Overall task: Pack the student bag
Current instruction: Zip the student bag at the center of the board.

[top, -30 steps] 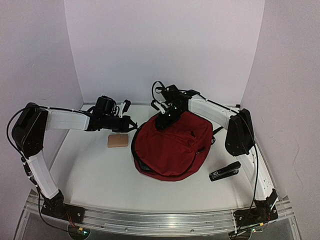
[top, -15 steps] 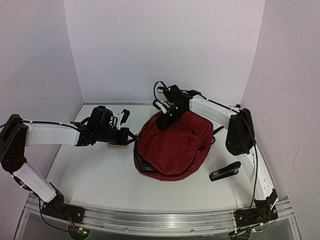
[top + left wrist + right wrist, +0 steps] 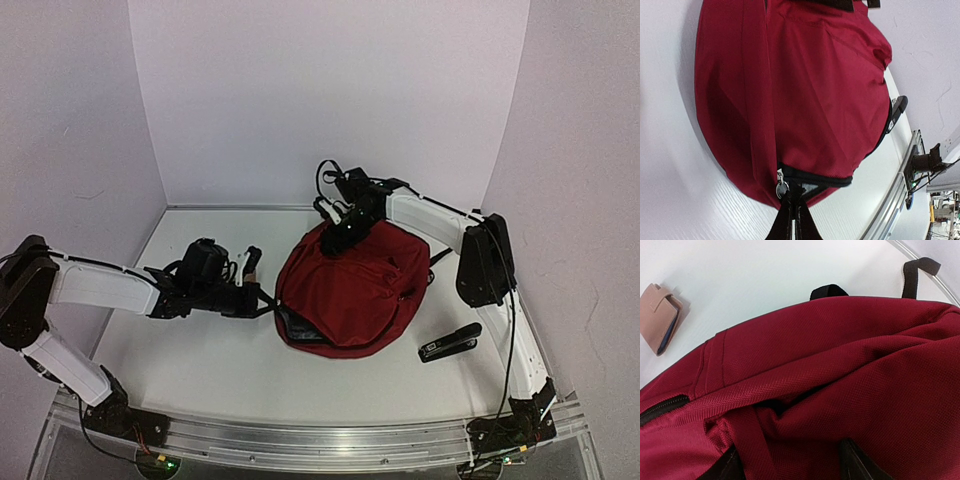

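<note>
A: How many bags?
B: One student bag (image 3: 345, 295), dark red.
A: And loose items beside it?
B: One black stapler (image 3: 449, 342) and one tan wallet (image 3: 661, 317).
A: Strap loops (image 3: 827, 291) poking out at its far edge?
B: Two, both black.
A: Arms?
B: Two: a left arm (image 3: 100, 288) and a right arm (image 3: 430, 215).

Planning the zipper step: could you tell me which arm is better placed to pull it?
Left: the left gripper pinches the zipper pull of the student bag; the right gripper grips its top fabric.
</note>
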Tool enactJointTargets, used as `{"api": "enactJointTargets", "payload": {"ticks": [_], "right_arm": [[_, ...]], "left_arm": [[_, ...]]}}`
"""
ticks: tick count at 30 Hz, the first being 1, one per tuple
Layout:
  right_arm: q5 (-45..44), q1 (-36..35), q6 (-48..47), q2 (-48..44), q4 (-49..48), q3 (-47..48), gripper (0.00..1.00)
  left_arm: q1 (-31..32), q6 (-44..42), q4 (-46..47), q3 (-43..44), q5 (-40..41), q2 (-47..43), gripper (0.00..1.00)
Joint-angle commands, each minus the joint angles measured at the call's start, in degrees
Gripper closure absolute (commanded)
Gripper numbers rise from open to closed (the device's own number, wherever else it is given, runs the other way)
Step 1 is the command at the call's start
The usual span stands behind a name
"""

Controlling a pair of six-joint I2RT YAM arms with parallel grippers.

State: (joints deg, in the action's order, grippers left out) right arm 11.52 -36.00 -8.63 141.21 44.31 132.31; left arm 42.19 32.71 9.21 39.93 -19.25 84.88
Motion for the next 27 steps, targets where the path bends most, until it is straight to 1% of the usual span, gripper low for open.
{"api": "enactJointTargets", "payload": {"ticks": [1,3,8,11,13,15,19,23,27], "right_arm": [[-5.6,4.4,1.1,-1.4,2.1,-0.8,0.39],[-3.4,4.4,1.1,-1.7,2.1,-0.8,0.39],[4.5,3.7,1.4,-5.1,2.4,-2.2,0.38],[9.7,3.4,1.9,-10.6,2.5,-5.7,0.31],[11.3,3.4,1.9,-14.8,2.7,-9.8,0.26],[11.2,3.7,1.3,-20.5,2.7,-14.7,0.21],[10.2,6.3,1.8,-29.6,2.5,-25.9,0.17],[7.0,8.4,1.5,-35.4,2.4,-38.2,0.18],[5.3,9.5,1.9,-36.2,2.3,-44.4,0.21]], "left_arm": [[4.6,1.2,0.9,-1.9,-1.3,-2.8,1.00],[6.5,0.9,0.6,-1.7,-0.7,-2.2,1.00],[9.1,2.0,4.8,-0.1,-0.6,2.5,1.00],[9.4,2.6,7.7,0.3,-0.4,4.7,1.00],[9.4,2.9,8.4,0.5,0.6,4.9,1.00],[9.4,2.0,7.1,1.1,1.3,4.9,1.00],[9.5,-1.0,2.6,1.2,2.4,3.8,1.00],[9.6,-2.4,0.2,-0.9,4.0,1.3,1.00],[9.6,-2.1,-0.2,-2.8,4.2,0.0,1.00]]}}
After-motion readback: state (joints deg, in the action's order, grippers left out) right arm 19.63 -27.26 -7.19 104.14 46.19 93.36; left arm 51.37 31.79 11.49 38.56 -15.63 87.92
